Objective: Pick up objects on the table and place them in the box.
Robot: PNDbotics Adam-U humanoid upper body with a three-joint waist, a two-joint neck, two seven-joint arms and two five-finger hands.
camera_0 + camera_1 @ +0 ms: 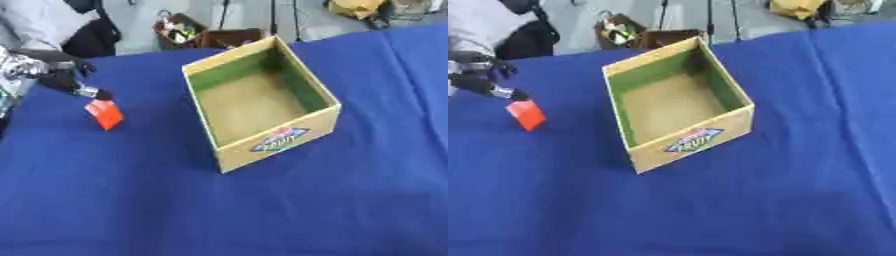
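One red packet [104,114] is the only loose thing showing on the blue surface [262,210], and it's under the left hand [61,75], which comes in from the left edge w/ its fingers open, not yet gripping the packet. The packet is not held; whether its lower tip touches the cloth or sits just above it I can't tell. The box [319,119] stands well apart to the right, near the middle of the surface, turned askew so one corner points toward the robot, w/ a blue oval label [280,139] on the near wall. It's open-topped, green inside on the walls, bare brown on the bottom, and nothing lies in it, so as I judge it the task is at its first item. Open top and no flaps in the way means a drop from above should do, no need to aim for a slot. Next move, I'd guess: grip the packet, carry it right, over the near-left wall, then let go above the brown bottom. Risk: a corner pinch would let the packet swing and clip the rim. Right hand doesn't show in either view. Clutter past the far edge of the surface is not part of the job.
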